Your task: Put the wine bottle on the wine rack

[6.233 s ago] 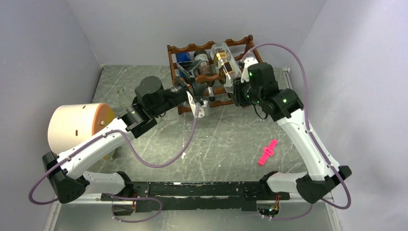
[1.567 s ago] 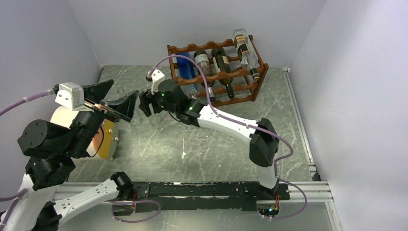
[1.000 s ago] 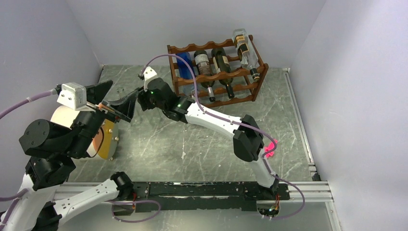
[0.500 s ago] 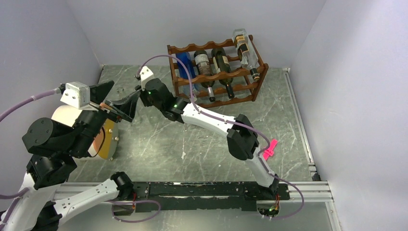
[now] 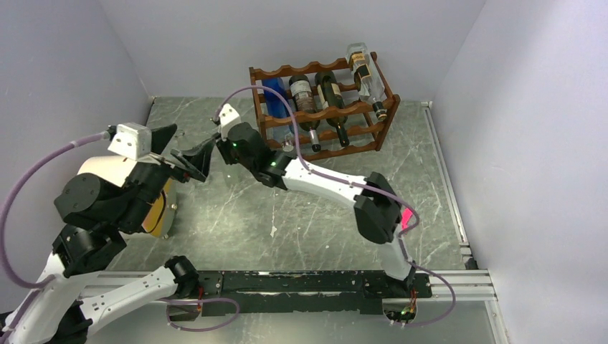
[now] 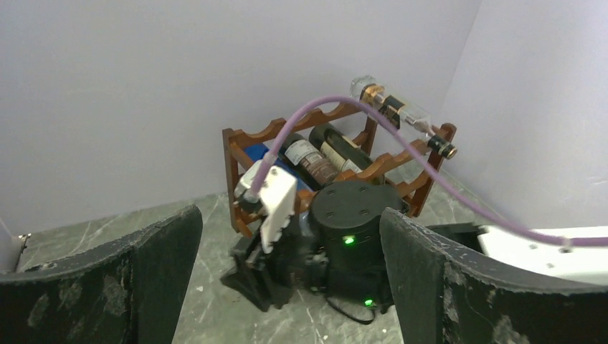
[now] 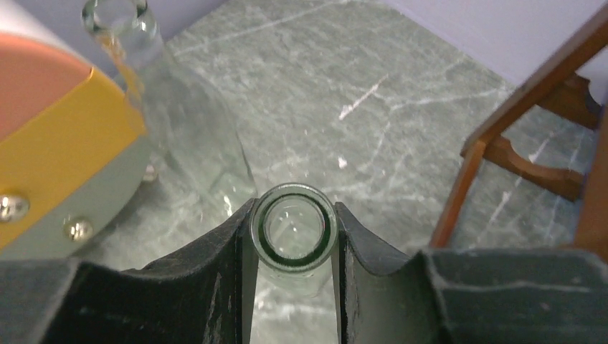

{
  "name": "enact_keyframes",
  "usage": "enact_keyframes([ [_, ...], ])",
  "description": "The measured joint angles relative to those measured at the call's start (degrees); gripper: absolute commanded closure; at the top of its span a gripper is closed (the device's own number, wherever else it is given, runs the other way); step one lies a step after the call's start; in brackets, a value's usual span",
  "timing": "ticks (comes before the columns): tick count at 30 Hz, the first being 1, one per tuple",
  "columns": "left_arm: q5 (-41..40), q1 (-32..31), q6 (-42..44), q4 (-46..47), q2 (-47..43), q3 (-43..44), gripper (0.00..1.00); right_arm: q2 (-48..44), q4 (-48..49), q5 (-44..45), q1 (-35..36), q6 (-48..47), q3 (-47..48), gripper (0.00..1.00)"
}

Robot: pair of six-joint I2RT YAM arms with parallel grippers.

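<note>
In the right wrist view my right gripper (image 7: 294, 236) is shut on the neck of a clear glass wine bottle (image 7: 258, 229), whose open mouth faces the camera between the two pads. From above, this gripper (image 5: 215, 147) is down at the table's left middle, to the left of the wine rack. The reddish-brown wine rack (image 5: 323, 111) stands at the back and holds a blue bottle (image 5: 276, 97), two dark ones and a clear one on its top right. My left gripper (image 5: 183, 154) hangs open just left of the right wrist, with nothing between its fingers (image 6: 161, 265).
A second clear bottle (image 7: 143, 79) stands close beside the held one, next to a cream cylinder with a yellow face (image 5: 154, 208). A pink object (image 5: 409, 218) lies on the right, partly behind the right arm. One rack leg (image 7: 502, 136) is near the right gripper.
My right gripper's jaws have shut on the bottle neck. The right wrist has shifted slightly right. The left arm has moved right and up a little, still open.
</note>
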Motion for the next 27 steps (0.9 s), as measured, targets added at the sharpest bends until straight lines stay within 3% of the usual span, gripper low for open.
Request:
enact_keyframes([
  [9,-0.2,0.0,-0.5,1.8,0.3,-6.0,0.02,-22.6,-0.3,-3.8,-1.4,2.3,-21.7,1.0],
  [17,2.0,0.0,-3.1,4.2,2.5,-12.8,0.01,-38.9,-0.3,-4.1,-3.7,4.4,-31.5,1.0],
  [22,6.8,0.0,-4.1,7.6,5.6,-19.7,0.01,-45.8,-3.0,-2.6,-4.3,5.3,-34.5,1.0],
  [27,17.4,0.1,-3.0,14.3,9.7,-28.3,0.0,-50.6,-6.5,-1.0,-4.4,5.7,-35.4,1.0],
])
